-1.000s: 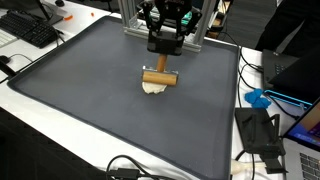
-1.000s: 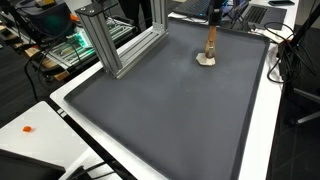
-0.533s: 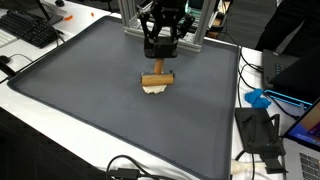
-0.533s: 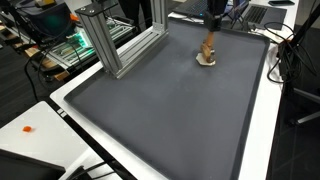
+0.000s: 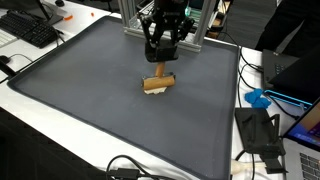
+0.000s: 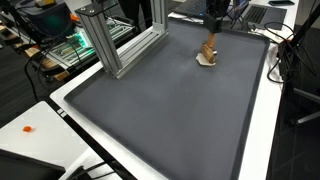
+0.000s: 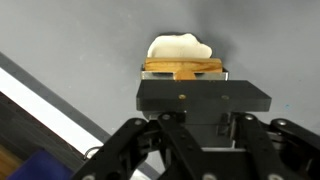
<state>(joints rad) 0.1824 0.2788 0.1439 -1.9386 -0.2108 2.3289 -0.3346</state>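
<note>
A small wooden tool (image 5: pixel 157 82) with a roller stands on a flat lump of cream dough on the dark grey mat (image 5: pixel 90 110), near its far edge. It leans slightly, roller resting on the dough. My gripper (image 5: pixel 160 62) hangs straight above it, shut on its upright wooden handle. In an exterior view the tool (image 6: pixel 208 52) shows below the gripper (image 6: pixel 211 24) near the mat's far edge. The wrist view looks down past the gripper (image 7: pixel 188 96) onto the wooden roller (image 7: pixel 182 67) and the cream dough (image 7: pixel 180 46); the fingertips are hidden behind the black gripper body.
An aluminium frame (image 6: pixel 115 45) stands along the mat's edge near the gripper. A keyboard (image 5: pixel 35 30), cables (image 5: pixel 130 168), a blue object (image 5: pixel 258 98) and black gear (image 5: pixel 262 130) lie on the white table around the mat.
The gripper has come down a little and the tool with it, the roller still on the dough.
</note>
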